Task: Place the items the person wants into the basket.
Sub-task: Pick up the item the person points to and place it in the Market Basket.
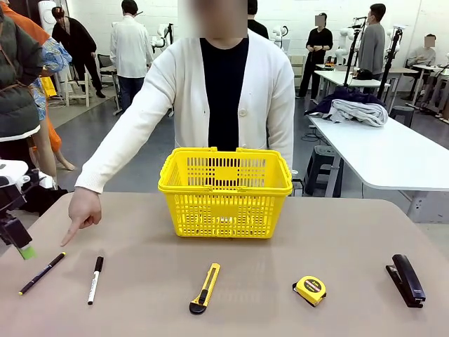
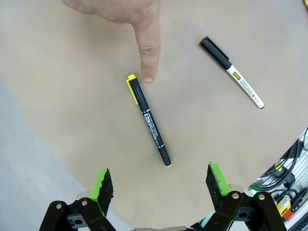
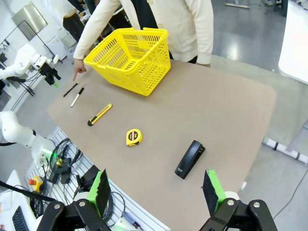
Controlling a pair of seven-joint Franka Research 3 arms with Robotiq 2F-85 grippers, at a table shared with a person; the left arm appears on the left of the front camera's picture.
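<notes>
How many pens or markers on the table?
2. The thin black pen lies far left, by the person's pointing finger; the white marker just right of it. None seems hidden.

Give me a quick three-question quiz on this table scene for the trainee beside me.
1. Multiple choice: the person's hand points at A) the white marker, B) the thin black pen, C) the utility knife.
2. True or false: both end effectors are shut.
3. Count: how many tools lie on the table on the robot's side of the basket?
Key: 1 B. 2 False: the left end effector and the right end effector stand open, holding nothing. 3 Five.
</notes>
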